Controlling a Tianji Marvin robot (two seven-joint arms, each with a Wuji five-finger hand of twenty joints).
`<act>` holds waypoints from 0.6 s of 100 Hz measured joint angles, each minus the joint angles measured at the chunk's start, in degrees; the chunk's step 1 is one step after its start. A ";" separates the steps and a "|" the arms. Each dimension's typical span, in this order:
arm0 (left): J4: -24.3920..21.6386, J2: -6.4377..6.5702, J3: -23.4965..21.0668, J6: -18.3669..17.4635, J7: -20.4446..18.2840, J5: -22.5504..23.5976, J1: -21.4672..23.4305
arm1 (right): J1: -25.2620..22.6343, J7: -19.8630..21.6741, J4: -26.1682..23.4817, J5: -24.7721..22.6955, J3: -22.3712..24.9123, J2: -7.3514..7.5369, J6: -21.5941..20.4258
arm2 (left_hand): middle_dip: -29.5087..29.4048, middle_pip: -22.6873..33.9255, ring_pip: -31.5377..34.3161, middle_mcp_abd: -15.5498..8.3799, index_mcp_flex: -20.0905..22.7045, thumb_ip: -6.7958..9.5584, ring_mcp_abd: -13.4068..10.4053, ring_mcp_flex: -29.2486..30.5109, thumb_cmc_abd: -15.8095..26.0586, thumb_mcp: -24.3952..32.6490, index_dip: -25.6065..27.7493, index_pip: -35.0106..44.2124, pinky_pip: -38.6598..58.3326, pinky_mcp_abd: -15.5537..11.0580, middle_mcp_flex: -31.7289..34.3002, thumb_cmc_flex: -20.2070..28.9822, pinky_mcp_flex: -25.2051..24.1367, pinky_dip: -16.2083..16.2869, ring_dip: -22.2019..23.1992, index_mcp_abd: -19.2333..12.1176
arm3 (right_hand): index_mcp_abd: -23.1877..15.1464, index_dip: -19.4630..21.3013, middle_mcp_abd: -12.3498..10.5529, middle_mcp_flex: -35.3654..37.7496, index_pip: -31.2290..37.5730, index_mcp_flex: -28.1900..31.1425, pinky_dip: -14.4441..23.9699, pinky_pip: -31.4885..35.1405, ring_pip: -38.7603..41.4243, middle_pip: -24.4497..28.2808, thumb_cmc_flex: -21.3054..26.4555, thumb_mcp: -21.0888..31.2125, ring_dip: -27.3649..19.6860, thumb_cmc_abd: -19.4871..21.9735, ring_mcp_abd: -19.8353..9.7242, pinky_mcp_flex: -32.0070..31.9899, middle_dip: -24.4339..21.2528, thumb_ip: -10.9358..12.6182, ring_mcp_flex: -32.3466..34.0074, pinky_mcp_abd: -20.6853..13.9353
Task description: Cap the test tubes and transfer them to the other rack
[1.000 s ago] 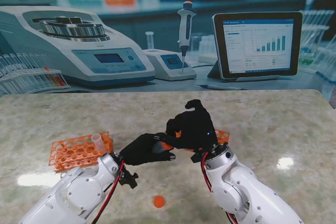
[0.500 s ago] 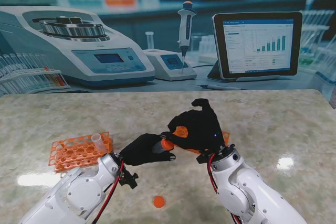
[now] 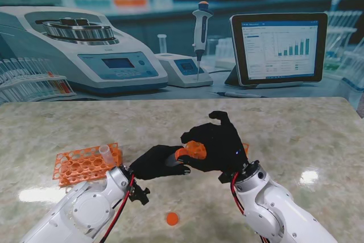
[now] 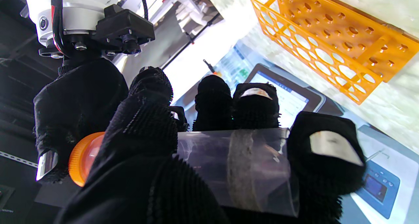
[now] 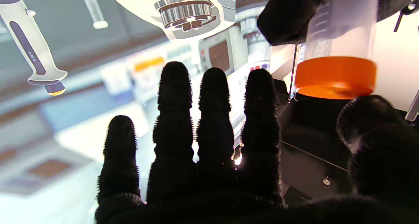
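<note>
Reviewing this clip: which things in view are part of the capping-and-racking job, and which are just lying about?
Job:
- tube in left hand
- orange cap on that tube
- right hand, open at the cap
- left rack with one uncapped tube
- loose cap

Lying about:
- printed lab backdrop

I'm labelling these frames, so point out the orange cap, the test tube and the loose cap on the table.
orange cap [image 5: 334,76], right wrist view, its ribbed side.
test tube [image 4: 235,168], left wrist view, its clear wall.
loose cap [image 3: 172,218], stand view, its top face.
</note>
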 measured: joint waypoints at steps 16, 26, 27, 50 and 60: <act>0.06 0.00 0.01 0.01 -0.02 0.02 0.01 | -0.20 -0.09 -0.25 -0.71 0.17 0.20 -0.04 | 0.00 0.00 0.02 0.00 0.00 0.00 0.00 0.00 -0.02 0.00 0.00 0.00 0.01 0.00 0.00 0.00 0.00 0.00 0.01 0.00 | 0.13 0.00 0.01 -0.01 0.81 -0.43 0.00 -0.02 0.00 0.00 -0.10 1.00 0.00 -2.17 0.00 0.00 0.00 0.01 -0.01 0.00; 0.13 0.00 0.03 0.01 -0.03 0.02 0.01 | -0.26 -0.07 -0.36 -0.83 0.21 0.29 -0.29 | 0.00 0.00 0.10 0.00 0.00 0.00 0.00 0.00 -0.02 0.00 0.00 0.00 0.02 0.00 0.00 0.00 0.00 0.00 0.02 0.00 | 0.14 0.00 0.01 -0.01 0.81 -0.44 0.00 -0.02 0.00 0.00 0.09 1.35 0.00 -4.28 0.00 0.00 0.00 0.03 -0.01 0.01; 0.13 0.00 0.04 0.01 -0.03 0.02 0.01 | -0.27 -0.05 -0.38 -0.85 0.22 0.30 -0.33 | 0.00 0.00 0.12 0.00 0.00 0.00 0.00 0.00 -0.02 0.00 0.00 -0.01 0.02 0.00 0.00 0.00 0.00 0.00 0.02 0.00 | 0.14 0.00 0.01 -0.01 0.81 -0.44 0.00 -0.02 0.00 0.00 0.44 1.35 0.00 -4.63 0.00 0.00 0.00 0.03 -0.01 0.01; 0.19 0.02 0.04 0.02 -0.03 0.01 0.00 | -0.70 -0.06 -0.55 -1.21 0.30 0.44 -0.95 | 0.00 0.00 0.45 0.00 0.00 0.00 0.00 0.00 -0.02 0.00 0.00 -0.01 0.03 0.00 0.00 0.00 -0.01 0.00 0.02 -0.01 | 0.14 0.01 0.01 -0.01 0.83 -0.44 0.00 -0.02 -0.02 0.10 2.32 0.98 0.00 -5.69 0.00 0.05 0.00 0.03 -0.01 0.04; 0.16 0.00 0.04 0.01 0.00 -0.01 -0.02 | -1.09 -0.07 -0.55 -1.14 0.51 0.44 -1.16 | 0.00 0.00 0.44 0.00 0.01 0.00 0.00 0.00 -0.02 0.00 0.00 -0.01 0.03 0.00 0.00 0.00 -0.01 0.00 0.02 -0.01 | 0.15 0.03 0.01 0.11 0.89 -0.35 0.00 -0.02 -0.07 0.24 2.59 0.63 0.04 -6.46 0.00 0.06 0.00 0.03 0.01 0.04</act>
